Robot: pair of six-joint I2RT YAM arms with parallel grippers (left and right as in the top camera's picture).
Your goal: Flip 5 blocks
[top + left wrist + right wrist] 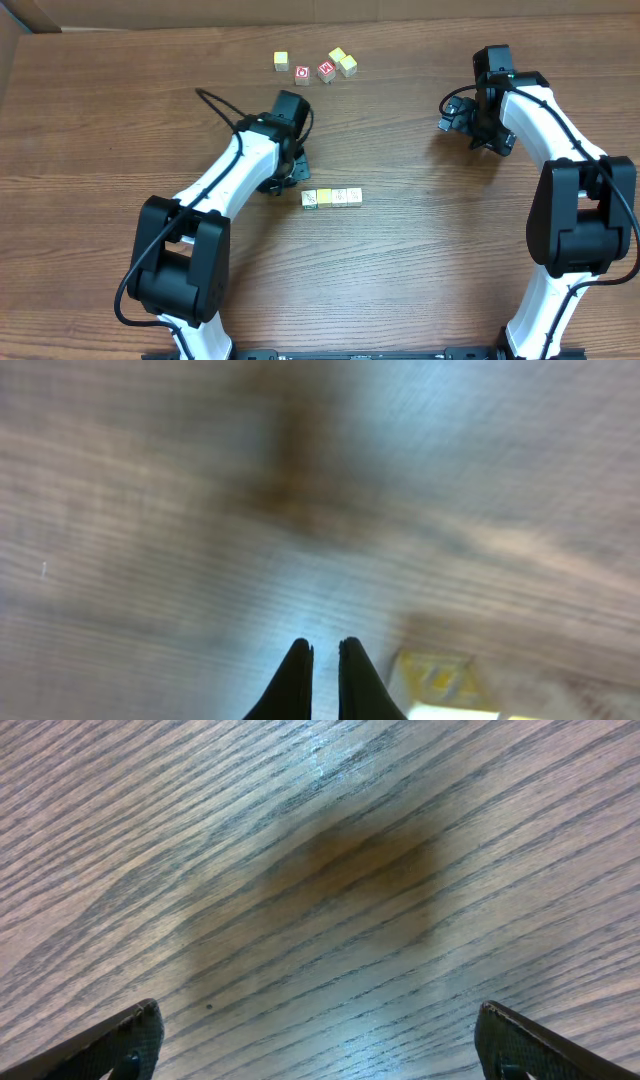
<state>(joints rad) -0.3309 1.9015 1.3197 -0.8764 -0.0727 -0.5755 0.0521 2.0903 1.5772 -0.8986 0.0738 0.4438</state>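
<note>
Left gripper (321, 648) fingers closed together on nothing, just left of a short row of blocks (332, 197) mid-table, right gripper (318, 1012) spread wide above bare wood table (420, 260), 5 blocks (326, 71) clustered near the far edge

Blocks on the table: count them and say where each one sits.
9. Five blocks by the far edge: yellow, red, red, two touching yellows. Four in a row mid-table. The left arm may hide more.
</note>
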